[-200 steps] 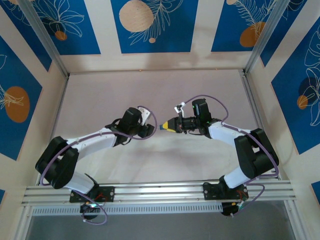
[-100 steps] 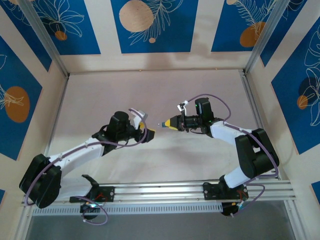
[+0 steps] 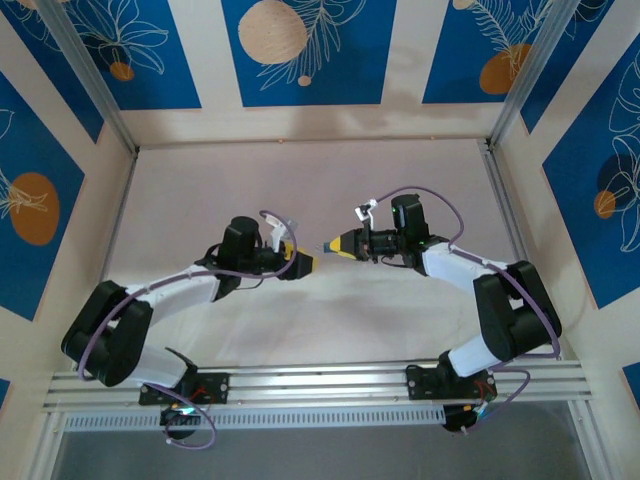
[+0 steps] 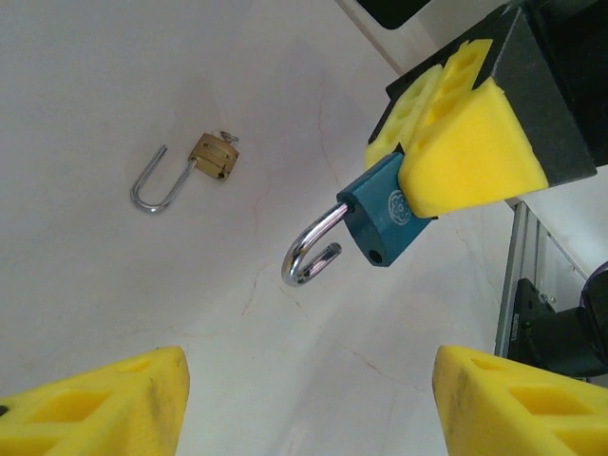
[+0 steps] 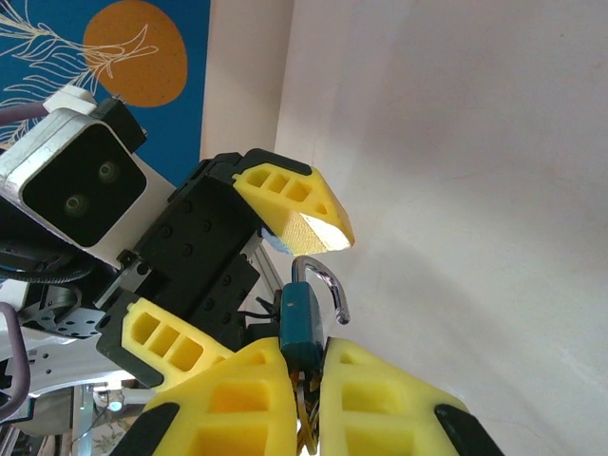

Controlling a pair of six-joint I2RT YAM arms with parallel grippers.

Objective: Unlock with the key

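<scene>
My right gripper [image 5: 318,359] is shut on the body of a small teal padlock [image 5: 302,318]. Its silver shackle [image 4: 309,255] is swung open and sticks out past the yellow fingers [image 4: 470,157]. Thin metal bits show between those fingers under the lock body; I cannot make out the key. My left gripper [image 4: 309,372] is open with nothing between its pads. It faces the padlock from a short way off, one fingertip [image 5: 296,207] just above the shackle. From above, the left gripper [image 3: 301,263] and right gripper [image 3: 336,245] meet tip to tip over mid-table.
A small brass padlock [image 4: 212,156] with its silver shackle open lies on the pale table [image 4: 114,285], apart from both grippers. An aluminium rail [image 3: 320,380] runs along the near edge; walls close in the sides and back.
The left arm's elbow swung out and came back. Its gripper edged right toward the right gripper and its jaws stand wider. The right gripper stayed shut on the padlock, almost still.
</scene>
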